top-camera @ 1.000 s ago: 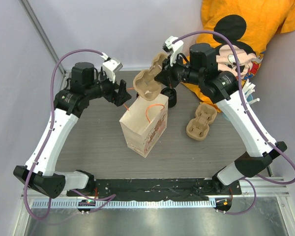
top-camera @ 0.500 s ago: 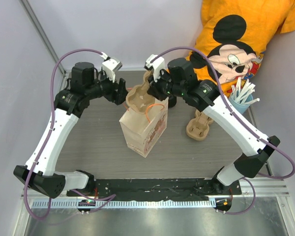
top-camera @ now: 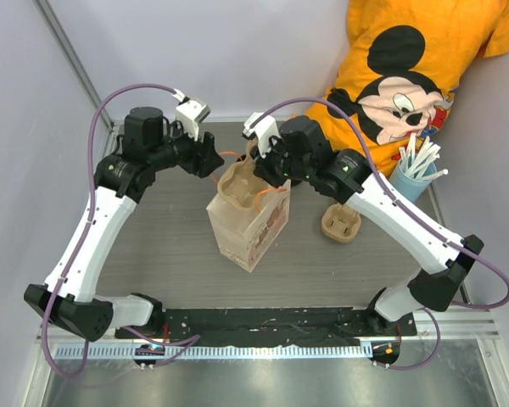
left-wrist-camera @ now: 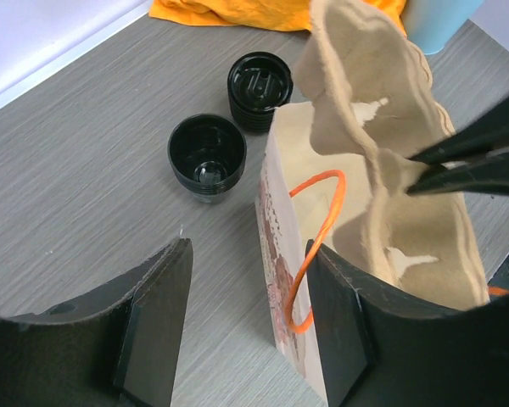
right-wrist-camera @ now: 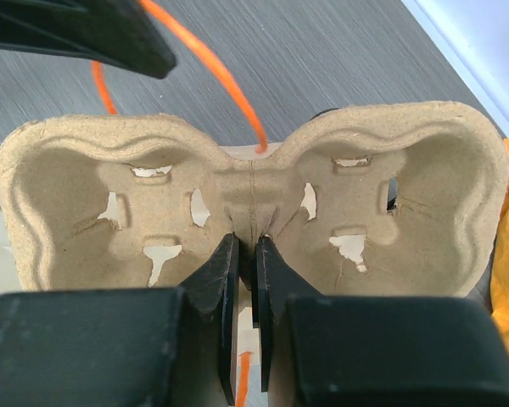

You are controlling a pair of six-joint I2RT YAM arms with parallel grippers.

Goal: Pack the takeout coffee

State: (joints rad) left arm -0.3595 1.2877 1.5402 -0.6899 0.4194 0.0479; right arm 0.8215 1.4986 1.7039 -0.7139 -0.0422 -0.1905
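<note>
Nearest the arm bases: grey wood-grain tabletop (top-camera: 170, 254), matte. On it stands a tall brown paper bag (top-camera: 254, 227), upright, mouth open, one side printed, with a thin orange cord handle (left-wrist-camera: 320, 229) looping above the rim. Right of the bag and apart from it, a spare beige moulded-pulp cup carrier (top-camera: 341, 222) lies flat. Left gripper (left-wrist-camera: 250, 250): black fingers spread, straddling the bag's near top edge and handle. My read is that it steadies the mouth; contact with the paper cannot be told. Right gripper (right-wrist-camera: 246, 246): fingers pressed together on the thin central ridge of a second beige pulp carrier (right-wrist-camera: 136, 195), held on edge at the bag's mouth, its lower part seemingly inside already. The ridge looks like the one thin, stiff place to pinch. Pulp is rough and fibrous, with ragged flap cut-outs in both wells. Beyond the bag, on the table: the takeout coffee, a small round black tapered cup (left-wrist-camera: 207, 157), ribbed, glossy, open, dark inside. Just beside it, a second black round piece (left-wrist-camera: 259, 82) shows a moulded lid top; lid alone or capped cup, cannot tell. Both sit outside the bag, not yet packed. Farthest: a light blue cup of white straws (top-camera: 416, 176) and an orange cartoon-mouse shirt (top-camera: 399, 68).
</note>
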